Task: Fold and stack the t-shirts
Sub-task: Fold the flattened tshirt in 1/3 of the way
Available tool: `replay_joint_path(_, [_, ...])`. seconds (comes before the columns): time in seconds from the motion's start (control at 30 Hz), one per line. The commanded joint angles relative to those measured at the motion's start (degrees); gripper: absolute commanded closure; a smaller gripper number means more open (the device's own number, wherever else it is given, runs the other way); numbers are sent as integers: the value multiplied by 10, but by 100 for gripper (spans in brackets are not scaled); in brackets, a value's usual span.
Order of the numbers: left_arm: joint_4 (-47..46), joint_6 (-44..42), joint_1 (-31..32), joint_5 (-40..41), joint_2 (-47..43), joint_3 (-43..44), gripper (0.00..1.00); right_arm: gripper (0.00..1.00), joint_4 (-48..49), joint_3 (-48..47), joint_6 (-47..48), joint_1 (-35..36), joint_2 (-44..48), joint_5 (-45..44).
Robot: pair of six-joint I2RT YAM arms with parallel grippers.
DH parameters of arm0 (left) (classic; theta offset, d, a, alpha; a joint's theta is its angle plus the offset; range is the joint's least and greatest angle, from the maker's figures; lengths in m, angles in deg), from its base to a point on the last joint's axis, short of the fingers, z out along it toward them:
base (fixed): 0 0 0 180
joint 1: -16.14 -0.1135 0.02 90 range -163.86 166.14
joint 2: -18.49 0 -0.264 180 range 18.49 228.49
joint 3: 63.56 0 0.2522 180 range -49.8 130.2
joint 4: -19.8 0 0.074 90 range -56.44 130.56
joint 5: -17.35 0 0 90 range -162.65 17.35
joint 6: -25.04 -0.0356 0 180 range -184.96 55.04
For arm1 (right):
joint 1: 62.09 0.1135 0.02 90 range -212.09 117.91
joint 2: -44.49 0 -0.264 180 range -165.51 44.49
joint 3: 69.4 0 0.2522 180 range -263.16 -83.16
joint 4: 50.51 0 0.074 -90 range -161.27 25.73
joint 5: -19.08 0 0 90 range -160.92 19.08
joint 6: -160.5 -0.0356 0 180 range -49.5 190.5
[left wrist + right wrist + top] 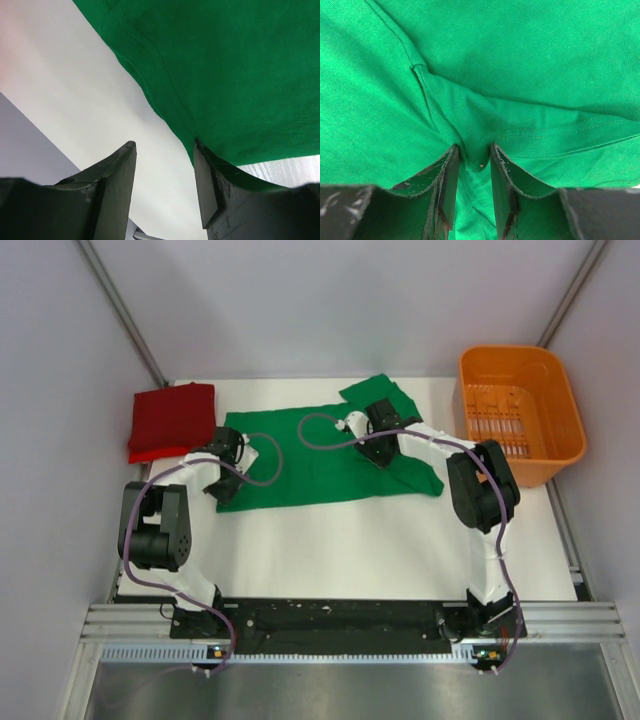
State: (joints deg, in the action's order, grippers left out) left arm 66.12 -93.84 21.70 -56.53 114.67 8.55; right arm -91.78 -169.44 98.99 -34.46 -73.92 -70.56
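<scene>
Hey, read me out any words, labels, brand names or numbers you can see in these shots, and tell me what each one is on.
No readable text in any view.
The green t-shirt: plain cloth with only stitched seams, no print or tag showing.
The dark red t-shirt: no lettering.
The orange basket: no label visible.

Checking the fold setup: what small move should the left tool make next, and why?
Probably slide the left tool sideways onto the hem of the green t-shirt and close: it stands open over bare table, one finger touching the edge, while the right tool stands part open around a fold of cloth.
</scene>
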Motion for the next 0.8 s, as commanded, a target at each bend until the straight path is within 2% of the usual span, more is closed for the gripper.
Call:
replay_joint_path(0.0, [-15, -5, -1, 5, -6, -4, 46, 69, 11, -29, -1, 0, 22, 15])
replay_joint_path(0.13, [-16, -6, -1, 4, -8, -10, 46, 67, 11, -32, -8, -2, 19, 22])
replay_joint_path(0.33, [-17, -6, -2, 3, -5, -14, 46, 57, 25, -27, -29, -14, 49, 54])
replay_joint_path(0.77, [-18, -8, -1, 3, -2, -16, 45, 62, 37, -10, -34, -27, 43, 66])
